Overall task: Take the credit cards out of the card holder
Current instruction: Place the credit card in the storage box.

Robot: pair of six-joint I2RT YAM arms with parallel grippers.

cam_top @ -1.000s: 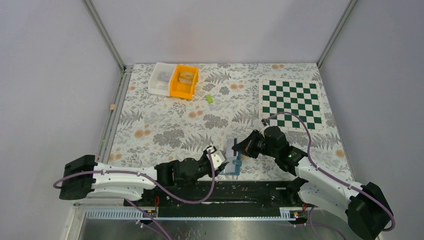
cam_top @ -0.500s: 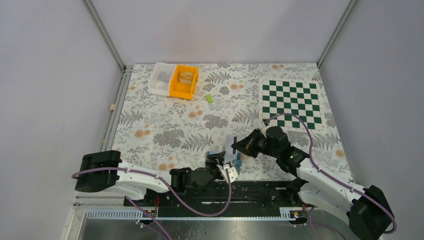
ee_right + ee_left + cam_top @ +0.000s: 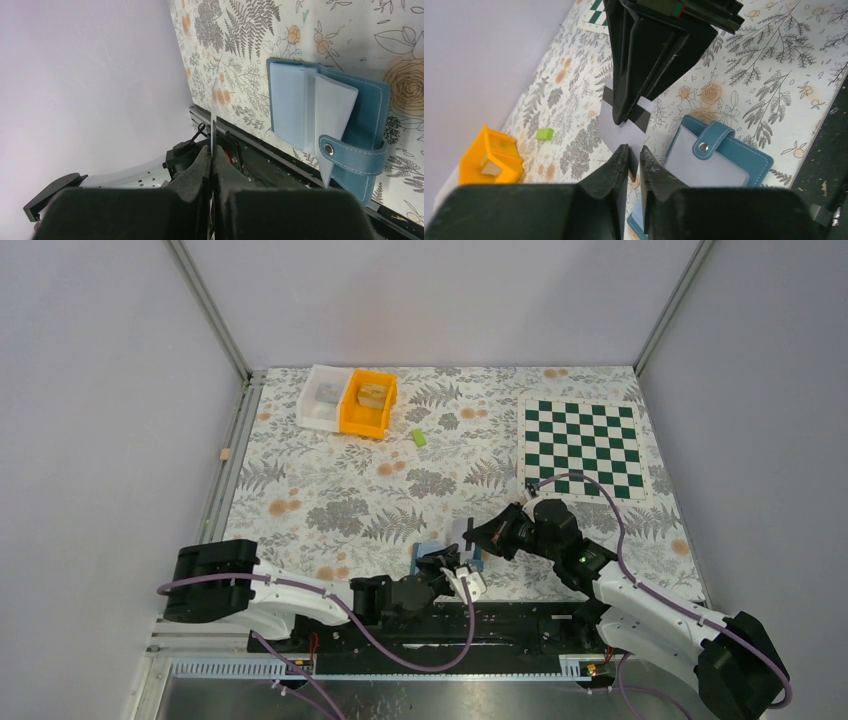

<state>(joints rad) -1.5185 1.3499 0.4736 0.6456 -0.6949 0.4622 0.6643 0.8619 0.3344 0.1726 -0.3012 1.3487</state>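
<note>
The blue card holder lies open near the table's front edge, its pale sleeves and snap strap showing. My right gripper is shut on one of the credit cards, a pale lavender one with a dark stripe. It holds the card on edge above the table, just beyond the holder. My left gripper sits right at that card's lower corner. Its jaws stand a narrow gap apart with that corner between them.
An orange bin and a white bin stand at the back left, with a small lime-green block beside them. A green-and-white chessboard lies at the back right. The black base rail runs just in front of the holder.
My left gripper has turned almost in place by the held card, and its jaws have narrowed. The right gripper has kept the card almost still.
</note>
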